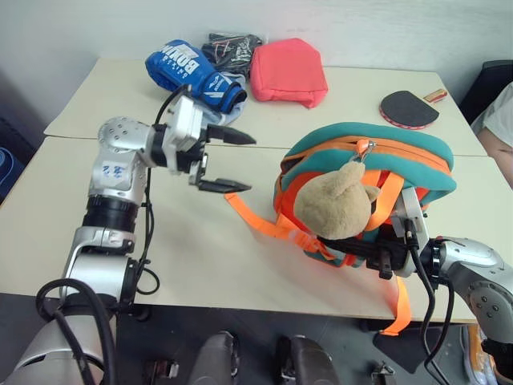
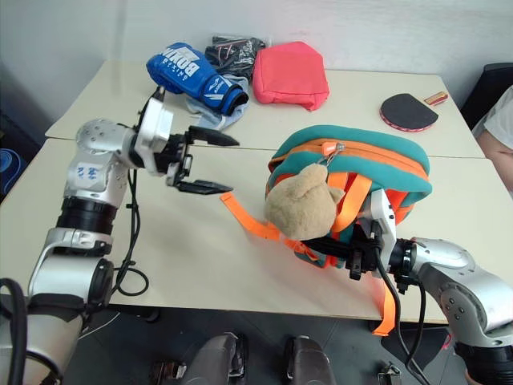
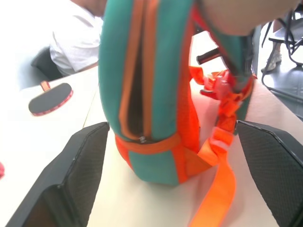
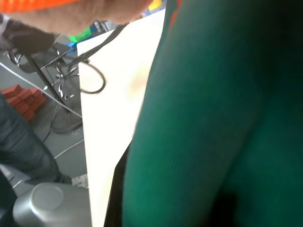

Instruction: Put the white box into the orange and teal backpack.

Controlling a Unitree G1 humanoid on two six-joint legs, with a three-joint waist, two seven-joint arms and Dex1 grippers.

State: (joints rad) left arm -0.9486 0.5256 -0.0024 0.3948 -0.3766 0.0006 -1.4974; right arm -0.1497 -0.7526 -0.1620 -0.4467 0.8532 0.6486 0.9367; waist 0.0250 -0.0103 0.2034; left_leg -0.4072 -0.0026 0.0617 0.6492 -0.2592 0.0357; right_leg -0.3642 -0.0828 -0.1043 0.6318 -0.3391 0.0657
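Note:
The orange and teal backpack (image 1: 377, 152) stands on the table at the right, with a tan plush toy (image 1: 337, 204) hanging on its front. My left gripper (image 1: 248, 163) hovers level to the left of the backpack, open and empty, pointing at it. In the left wrist view the backpack's (image 3: 156, 94) zipper slit faces the camera between my two black fingers (image 3: 71, 179). My right gripper (image 1: 353, 247) is shut on the backpack's lower front, under the plush toy. Teal fabric (image 4: 213, 118) presses close in the right wrist view. The white box is out of view.
An orange strap (image 1: 256, 216) trails from the backpack across the table. At the back lie a blue boxing glove (image 1: 192, 72), a dark bundle (image 1: 231, 50), a coral-red pouch (image 1: 287, 72) and a table tennis paddle (image 1: 409, 108). A person in white (image 1: 501, 120) sits at the right edge.

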